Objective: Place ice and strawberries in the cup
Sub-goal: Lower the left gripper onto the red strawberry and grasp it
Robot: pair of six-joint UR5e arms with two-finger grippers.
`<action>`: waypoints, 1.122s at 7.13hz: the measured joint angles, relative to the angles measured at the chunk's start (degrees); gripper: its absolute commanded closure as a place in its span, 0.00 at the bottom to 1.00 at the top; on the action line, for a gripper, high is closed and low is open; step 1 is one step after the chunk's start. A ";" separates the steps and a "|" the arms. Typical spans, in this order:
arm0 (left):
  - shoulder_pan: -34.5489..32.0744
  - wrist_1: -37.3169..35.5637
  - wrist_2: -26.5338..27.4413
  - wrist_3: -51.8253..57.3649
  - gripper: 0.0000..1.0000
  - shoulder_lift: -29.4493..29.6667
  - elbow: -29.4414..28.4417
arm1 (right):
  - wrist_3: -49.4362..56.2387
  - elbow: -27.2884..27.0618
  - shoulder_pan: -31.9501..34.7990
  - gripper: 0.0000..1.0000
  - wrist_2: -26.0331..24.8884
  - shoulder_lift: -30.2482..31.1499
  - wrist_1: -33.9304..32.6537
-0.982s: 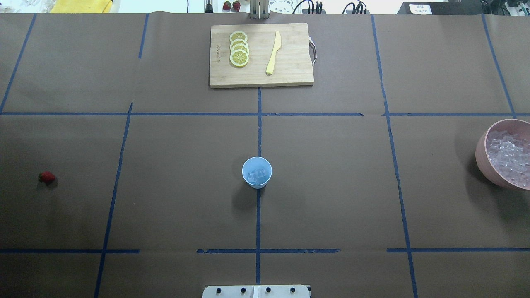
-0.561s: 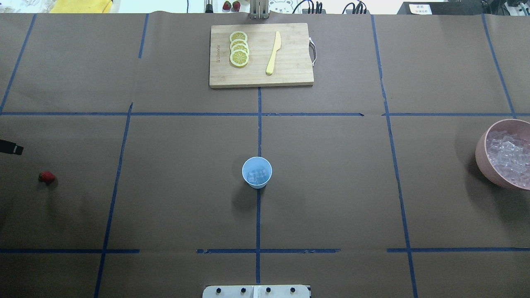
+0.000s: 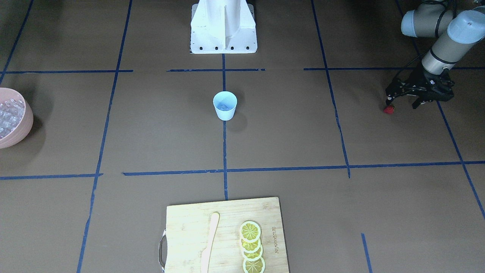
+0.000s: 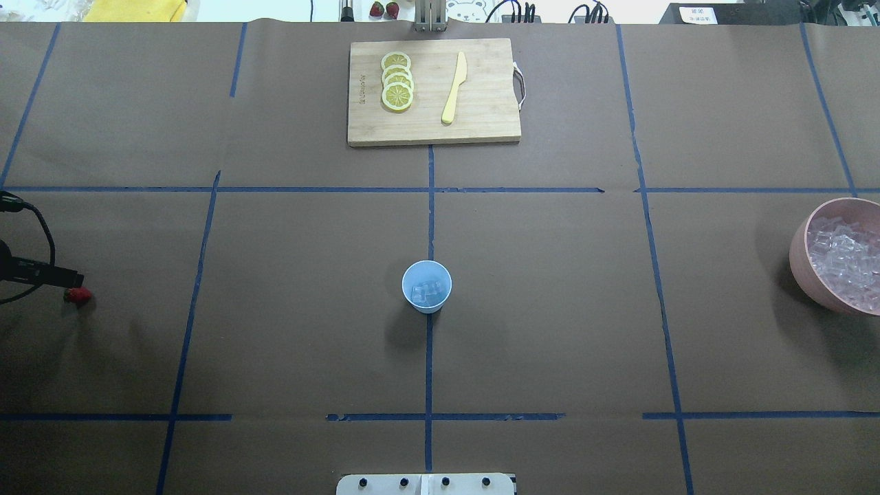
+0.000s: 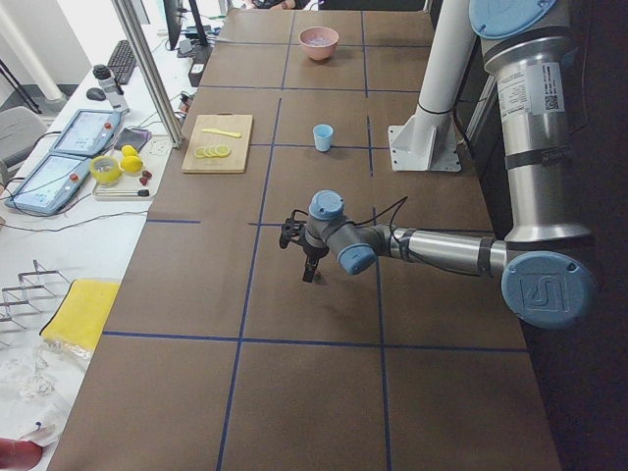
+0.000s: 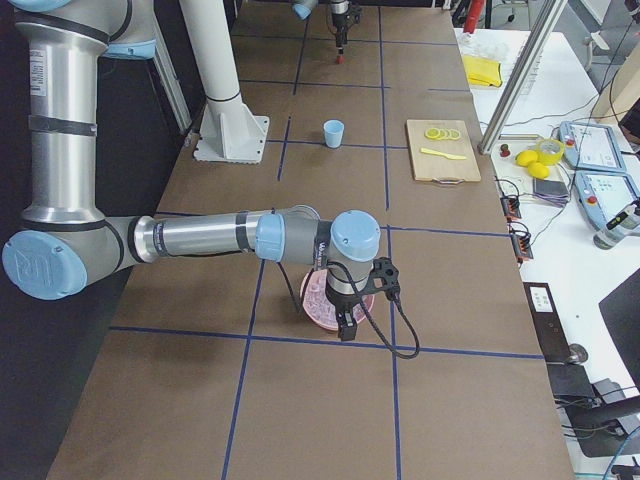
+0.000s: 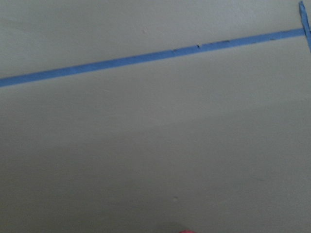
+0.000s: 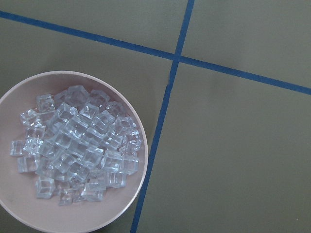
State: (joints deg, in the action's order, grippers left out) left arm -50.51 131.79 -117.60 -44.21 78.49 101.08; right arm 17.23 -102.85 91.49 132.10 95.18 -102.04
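1. left gripper (image 3: 402, 103): jaws wide apart, holding nothing, fingers pointing down, close above the table (image 4: 550, 309). It stands at the table's far left end.

2. strawberry (image 3: 389, 110): one, red, lying on the table under the fingertip nearer the table's middle, not between the two fingers. Whether that tip touches it cannot be told. Well apart from the cup. The left wrist view shows only brown paper, two tape lines and a reddish speck at the bottom edge, too small to identify.

3. cup (image 4: 427, 287): light blue, upright, at the table's middle, standing on the centre line of tape (image 4: 427, 364). Contents seen: a few cubes of ice (image 4: 426, 292) at the bottom.

4. right gripper (image 6: 348, 322): pointing down over the bowl at the table's far right end. Only the right side camera shows it, its jaws wide apart, holding nothing.

5. bowl (image 4: 797, 265): pink, larger than the cup, upright, partly cut off by the overhead view's right edge. Heaped with clear, whitish ice cubes. In the right wrist view it lies just beside a crossing of two tape lines.

6. board (image 4: 481, 117): wooden, handle at its right end, at the table's far edge in line with the cup and well apart from it. Bears:
   - lemon slices (image 4: 397, 82): an overlapping row on the left half.
   - knife (image 4: 454, 88): pale yellow, lying beside the slices, not touching them.

7. table: covered in brown paper, marked into a grid by blue tape.
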 measured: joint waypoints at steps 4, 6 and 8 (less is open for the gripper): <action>2.59 2.15 2.76 -2.12 0.02 0.15 -2.79 | 0.00 0.02 0.00 0.01 -0.04 0.01 0.00; 4.50 4.59 3.31 -4.50 0.06 0.79 -4.51 | 0.01 0.01 0.00 0.01 -0.08 0.07 0.00; 5.18 5.31 3.38 -5.18 0.27 1.01 -4.90 | 0.02 -0.03 0.00 0.01 -0.09 0.12 0.00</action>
State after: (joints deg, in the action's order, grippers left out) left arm -45.32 137.10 -114.22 -49.39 79.50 96.17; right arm 17.25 -102.88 91.49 132.01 95.30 -102.04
